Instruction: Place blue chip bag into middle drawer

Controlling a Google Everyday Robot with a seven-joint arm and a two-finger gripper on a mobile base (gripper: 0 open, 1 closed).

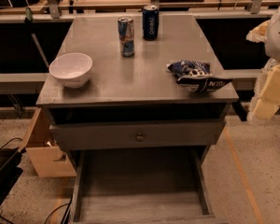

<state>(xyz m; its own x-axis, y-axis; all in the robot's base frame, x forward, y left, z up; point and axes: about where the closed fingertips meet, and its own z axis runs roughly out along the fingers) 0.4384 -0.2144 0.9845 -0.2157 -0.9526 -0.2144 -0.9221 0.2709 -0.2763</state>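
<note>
The blue chip bag (196, 76) lies crinkled on the grey cabinet top (130, 78), near its front right corner. The middle drawer (140, 190) is pulled out below, and its worn grey floor is bare. Above it is a grey drawer front with a small round knob (139, 136). My gripper (263, 107) hangs at the right edge of the view, beside the cabinet's front right corner. It is to the right of the bag, higher up, and apart from it. It holds nothing that I can see.
A white bowl (71, 69) sits at the front left of the top. Two cans stand at the back: a blue and silver one (126, 36) and a dark blue one (150, 22). A cardboard box (46, 148) stands on the floor at the left.
</note>
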